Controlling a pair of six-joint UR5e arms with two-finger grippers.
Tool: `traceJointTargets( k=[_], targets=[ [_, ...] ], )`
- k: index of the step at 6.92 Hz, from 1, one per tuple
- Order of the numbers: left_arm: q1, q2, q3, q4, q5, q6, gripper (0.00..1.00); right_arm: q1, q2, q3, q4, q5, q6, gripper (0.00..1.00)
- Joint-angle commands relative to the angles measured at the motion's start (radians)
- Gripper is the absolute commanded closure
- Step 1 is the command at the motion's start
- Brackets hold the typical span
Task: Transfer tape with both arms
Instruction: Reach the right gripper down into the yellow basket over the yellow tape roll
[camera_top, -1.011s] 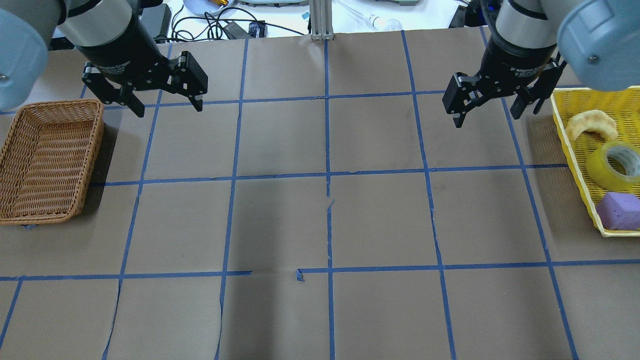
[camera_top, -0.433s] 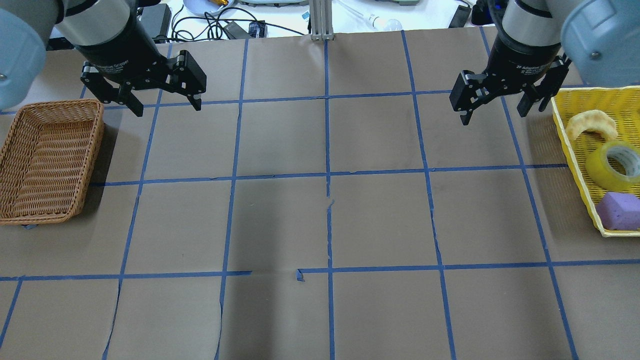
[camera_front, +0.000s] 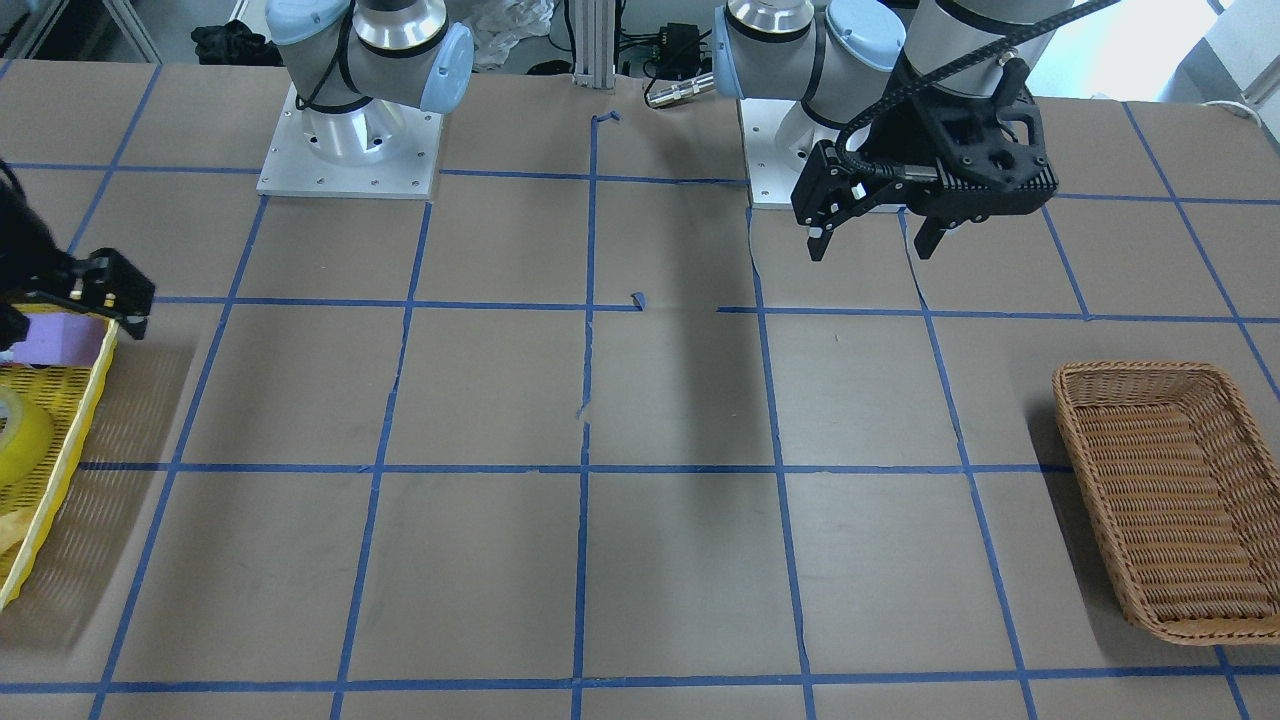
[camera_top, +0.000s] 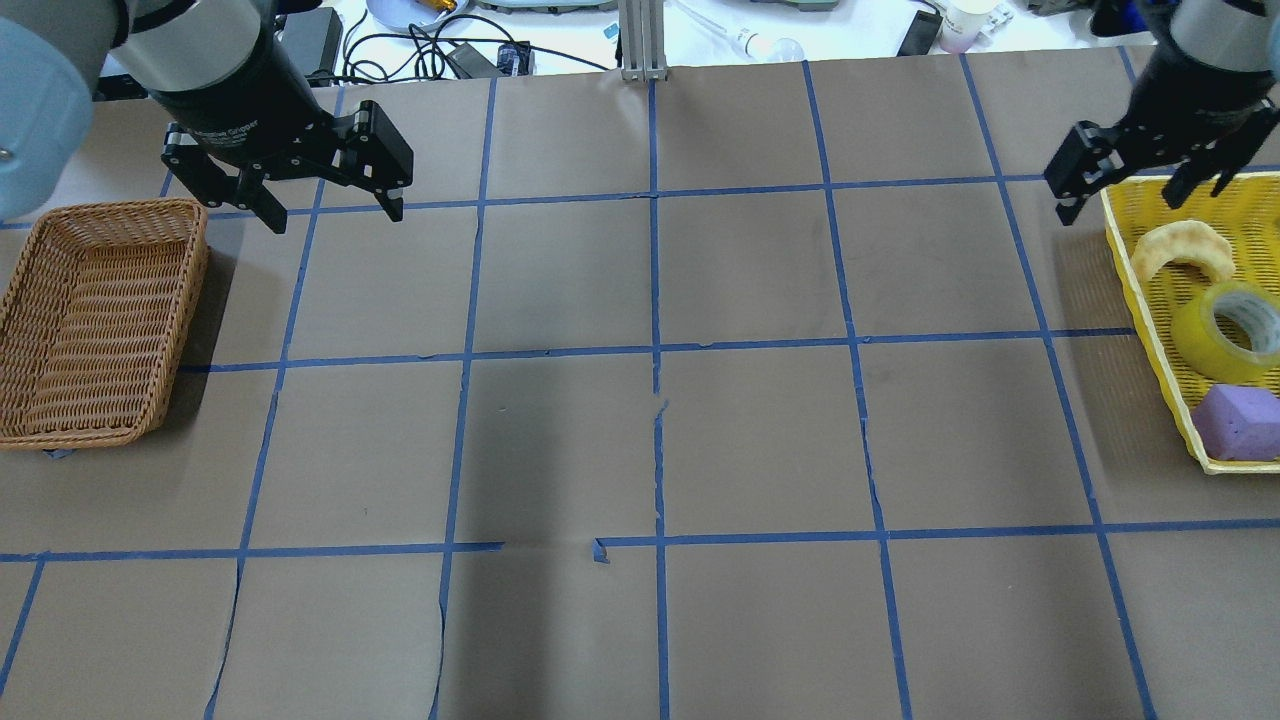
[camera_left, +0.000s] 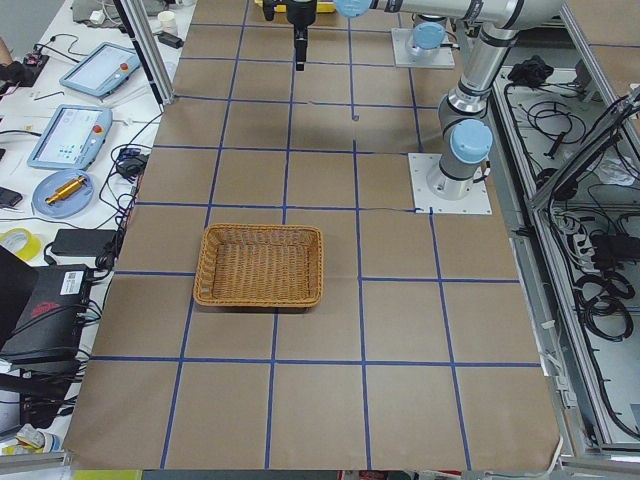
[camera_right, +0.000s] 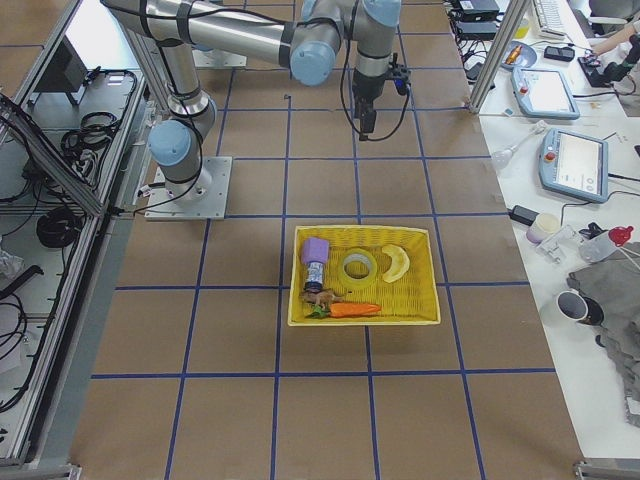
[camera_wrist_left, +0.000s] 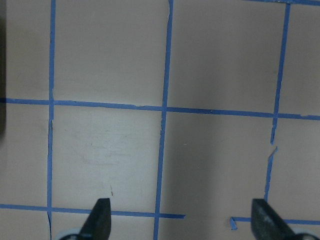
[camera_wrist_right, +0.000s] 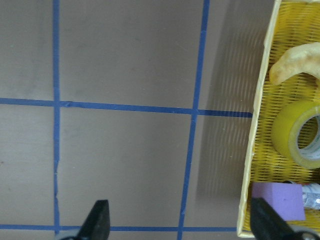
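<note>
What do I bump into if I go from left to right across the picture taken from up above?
wicker basket → left end effector → right end effector → tape

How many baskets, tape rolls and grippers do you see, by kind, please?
Baskets: 2 (brown woven wicker basket; yellow plastic mesh basket)
Tape rolls: 2 (thick translucent yellow roll; yellow roll on the side table)
Grippers: 2 (black left gripper; black right gripper)
Total: 6
</note>
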Motion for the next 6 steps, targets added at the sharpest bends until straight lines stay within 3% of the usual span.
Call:
traceJointTargets(
  k=[1,2,4,6],
  targets=[
    [0.002,0.000,0.000,0.000,0.000,0.000,0.00,-0.188,0.128,0.003,-0.170,-0.023,-0.201,0.00],
    [0.002,0.000,0.000,0.000,0.000,0.000,0.00,-0.273,0.203,0.009,-0.220,-0.007,-0.243,0.00],
    [0.002,0.000,0.000,0.000,0.000,0.000,0.00,-0.318,0.320,0.014,-0.347,-0.005,-0.236,0.00],
    [0.001,0.002,-0.002,0.000,0.000,0.000,0.00,-0.320,0.365,0.040,-0.351,0.003,-0.125,0.00]
  ],
)
